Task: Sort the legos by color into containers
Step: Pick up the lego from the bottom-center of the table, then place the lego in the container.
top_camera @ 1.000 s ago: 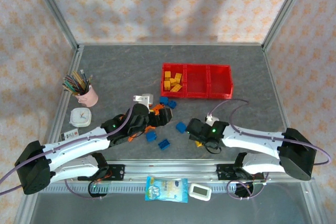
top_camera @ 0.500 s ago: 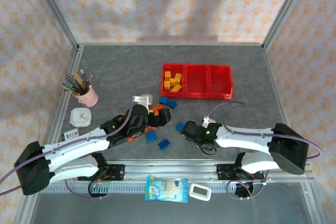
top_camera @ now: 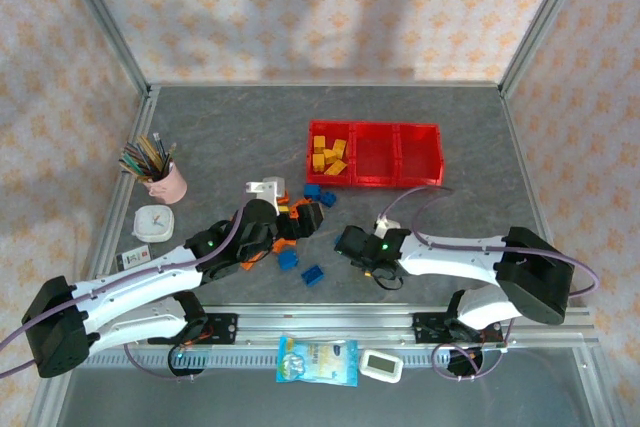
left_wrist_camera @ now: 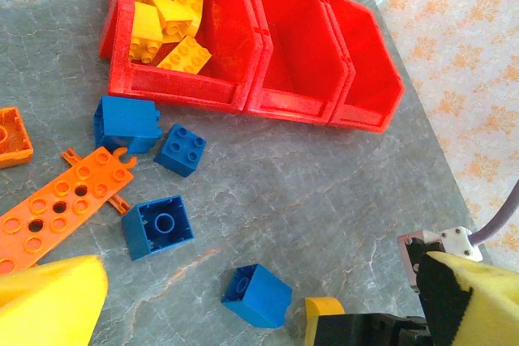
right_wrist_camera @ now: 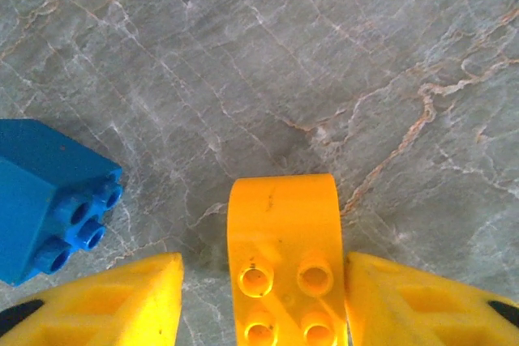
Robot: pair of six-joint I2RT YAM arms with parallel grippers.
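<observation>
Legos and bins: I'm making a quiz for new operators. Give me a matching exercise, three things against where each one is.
Things:
1. yellow legos
2. yellow brick
3. pencils

Places:
A. in the pink cup
B. between the fingers of the right claw
C. in the left-end red bin

Pairs: 1-C, 2-B, 3-A
</observation>
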